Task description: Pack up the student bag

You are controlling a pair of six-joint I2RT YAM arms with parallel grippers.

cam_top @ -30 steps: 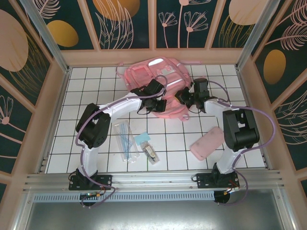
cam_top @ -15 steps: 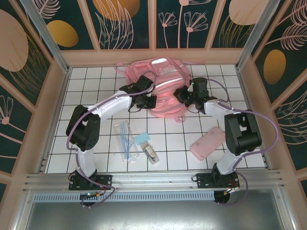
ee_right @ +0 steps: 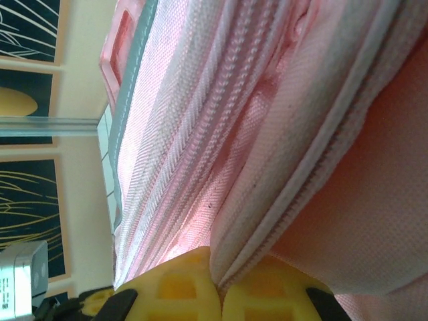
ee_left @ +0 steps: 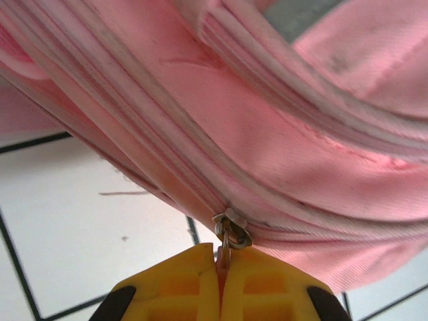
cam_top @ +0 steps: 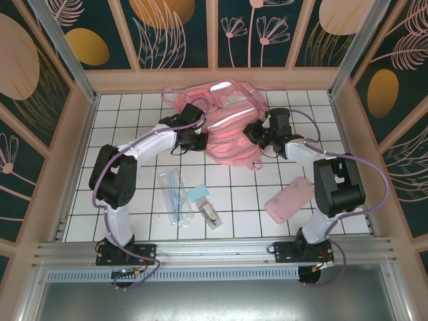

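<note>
The pink student bag (cam_top: pixel 231 134) lies at the far middle of the tiled counter (cam_top: pixel 127 110). The left pincer (ee_left: pixel 221 266) pinches its zipper pull (ee_left: pixel 231 233), and the right pincer (ee_right: pixel 217 279) clamps a seam (ee_right: pixel 267 224) on its opposite side.

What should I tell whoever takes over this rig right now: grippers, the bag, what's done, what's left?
Left gripper: shut on the zipper pull of the student bag.
Right gripper: shut on a piped seam of the bag's fabric.
Bag: far middle of the table, between the two arms.
Loose, nearer the bases: clear pen case, small blue item, pink pouch.
Done: bag gripped on both sides; how far the zip is open can't be told.
Left: open it, load the loose things, probably zip up.
</note>
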